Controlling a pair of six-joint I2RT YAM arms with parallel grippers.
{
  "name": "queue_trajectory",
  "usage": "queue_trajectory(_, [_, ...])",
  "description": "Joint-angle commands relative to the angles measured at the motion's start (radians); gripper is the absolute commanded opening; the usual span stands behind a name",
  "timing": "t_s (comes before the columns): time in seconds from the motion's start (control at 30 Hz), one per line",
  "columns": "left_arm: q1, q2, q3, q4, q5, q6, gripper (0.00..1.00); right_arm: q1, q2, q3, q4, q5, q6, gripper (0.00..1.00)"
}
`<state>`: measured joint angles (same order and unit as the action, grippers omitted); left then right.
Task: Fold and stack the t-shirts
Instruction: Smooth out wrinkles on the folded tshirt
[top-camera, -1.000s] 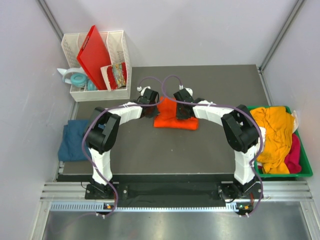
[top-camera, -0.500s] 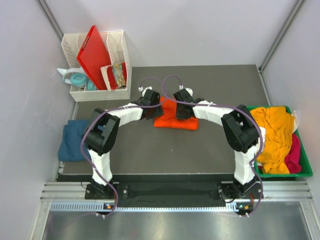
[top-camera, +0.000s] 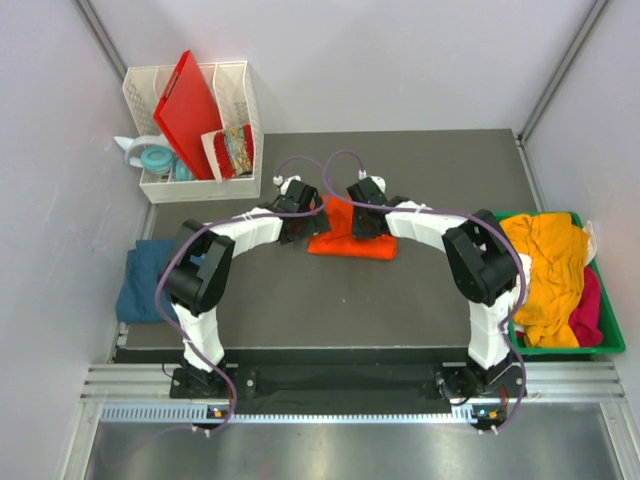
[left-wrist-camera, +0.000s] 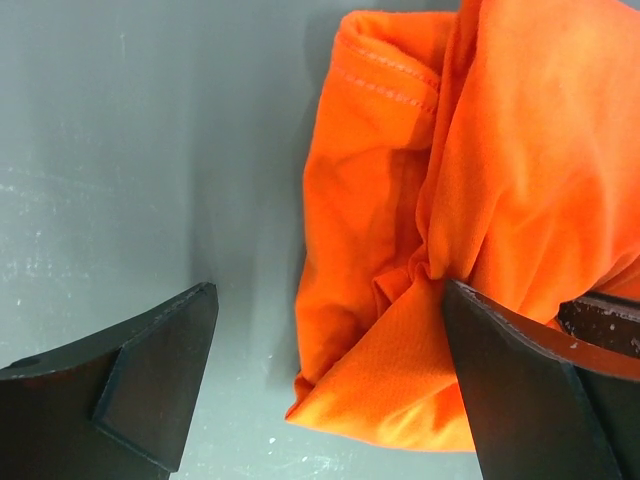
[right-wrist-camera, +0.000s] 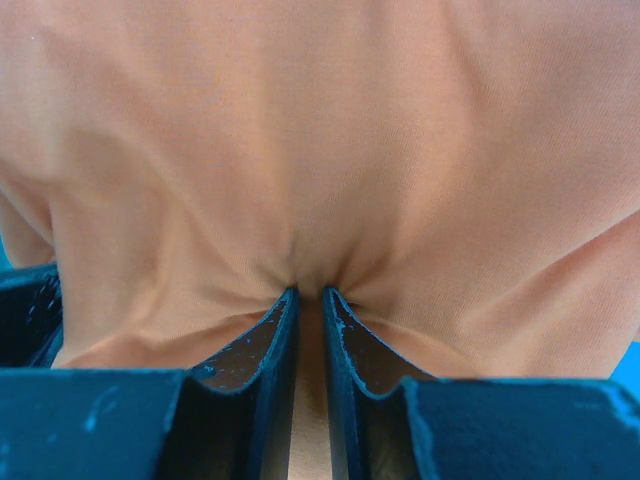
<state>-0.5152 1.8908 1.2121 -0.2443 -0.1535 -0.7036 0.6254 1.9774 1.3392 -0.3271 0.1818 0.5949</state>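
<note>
The bright orange t-shirt (top-camera: 350, 243) lies bunched and partly folded mid-table. My left gripper (top-camera: 300, 222) is at its left edge, jaws wide open (left-wrist-camera: 328, 290); a loose fold of the orange shirt (left-wrist-camera: 480, 150) lies against the right finger (left-wrist-camera: 520, 380), not gripped. My right gripper (top-camera: 366, 222) sits on the shirt's upper middle. Its jaws are shut (right-wrist-camera: 310, 292), and the orange cloth (right-wrist-camera: 320, 130) is pinched between them. A folded dark teal-blue t-shirt (top-camera: 148, 280) rests at the table's left edge.
A green bin (top-camera: 612, 347) at the right holds crumpled mustard-yellow (top-camera: 545, 265), pink (top-camera: 592, 305) and white (top-camera: 591, 236) shirts. A white organizer (top-camera: 190, 187) at the back left carries a red plastic board (top-camera: 190, 105).
My left gripper has gone from shut on the orange shirt's left edge to wide open, releasing the cloth. The right gripper has kept its pinch and its place.
</note>
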Motion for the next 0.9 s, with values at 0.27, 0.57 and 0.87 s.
queue_trajectory(0.27, [0.024, -0.157, 0.009, -0.123, -0.144, -0.017, 0.98, 0.027, -0.011, -0.029, -0.018, -0.039, 0.014, 0.17])
queue_trajectory(0.57, [0.052, -0.338, -0.138, 0.091, -0.056, -0.004, 0.88, 0.028, -0.009, -0.057, -0.006, -0.036, 0.014, 0.17])
queue_trajectory(0.87, [-0.008, -0.142, 0.013, 0.123, 0.293, -0.033, 0.0, 0.027, -0.012, -0.057, -0.009, -0.038, 0.014, 0.05])
